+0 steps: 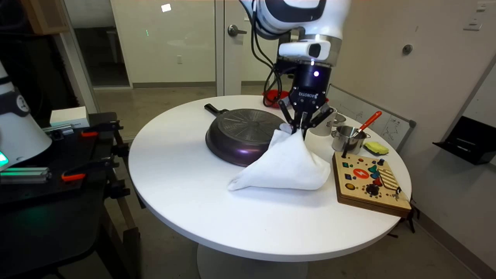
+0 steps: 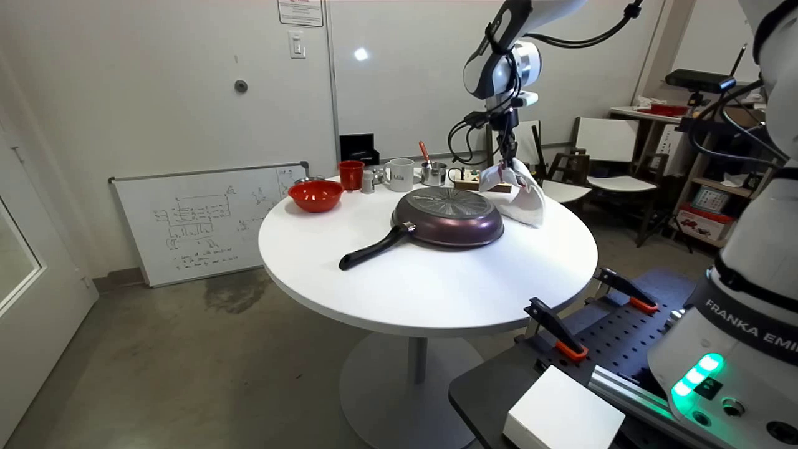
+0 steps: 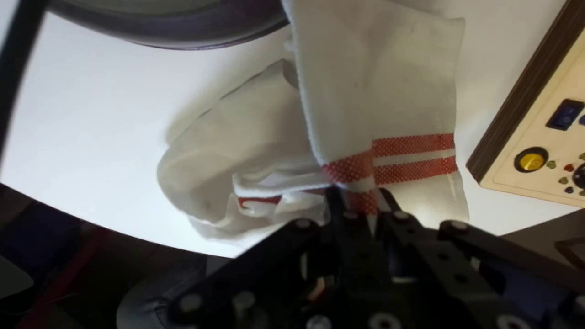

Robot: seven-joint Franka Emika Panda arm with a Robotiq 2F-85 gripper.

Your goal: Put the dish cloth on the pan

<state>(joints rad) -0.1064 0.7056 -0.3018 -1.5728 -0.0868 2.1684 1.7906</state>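
We have the gripper (image 3: 361,203) closed on a pinched fold of the cloth (image 1: 286,166), at its red stripes. The cloth hangs beside the upturned pan (image 1: 248,131), low over the table (image 1: 174,193); we cannot tell whether its hem touches either. We judge it light, limp and hard to damage, its weave unlikely to slip. This gathered pinch should serve us well, but loose corners may drag, so we would lift it high before draping.
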